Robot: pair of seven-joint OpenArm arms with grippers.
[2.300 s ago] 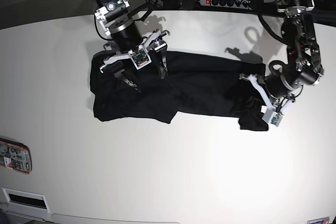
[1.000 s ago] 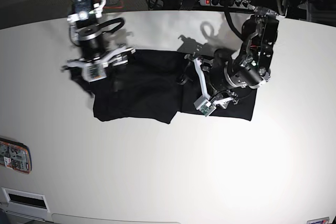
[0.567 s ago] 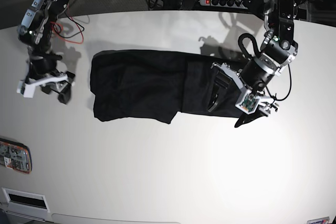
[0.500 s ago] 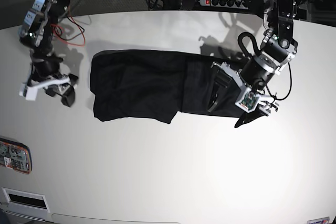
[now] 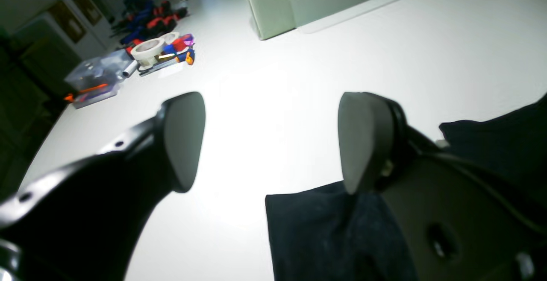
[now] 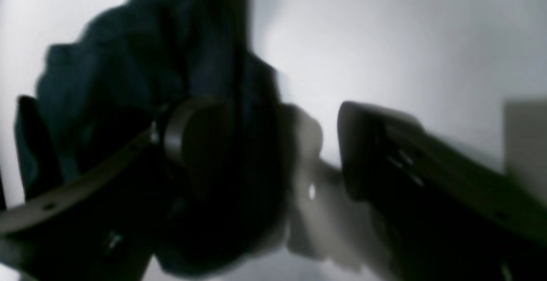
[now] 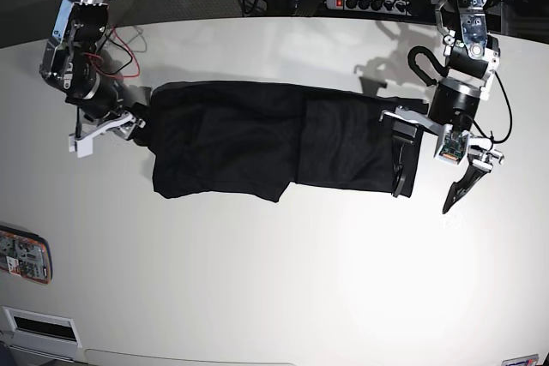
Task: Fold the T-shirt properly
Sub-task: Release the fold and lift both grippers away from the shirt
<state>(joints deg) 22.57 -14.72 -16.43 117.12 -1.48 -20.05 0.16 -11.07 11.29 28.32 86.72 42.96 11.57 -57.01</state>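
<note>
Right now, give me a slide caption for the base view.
Black T-shirt lying on the white table, a robot arm poised at each end.

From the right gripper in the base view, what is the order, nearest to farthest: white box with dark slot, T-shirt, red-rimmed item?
From the right gripper:
1. T-shirt, just beside it.
2. Red-rimmed item, at the left picture edge.
3. White box, bottom left corner.

My left claw [image 5: 273,144] hides part of the T-shirt [image 5: 324,229], whose lower portion the left wrist view crops; my right claw [image 6: 273,148] and the cloth beside it look blurred.
</note>
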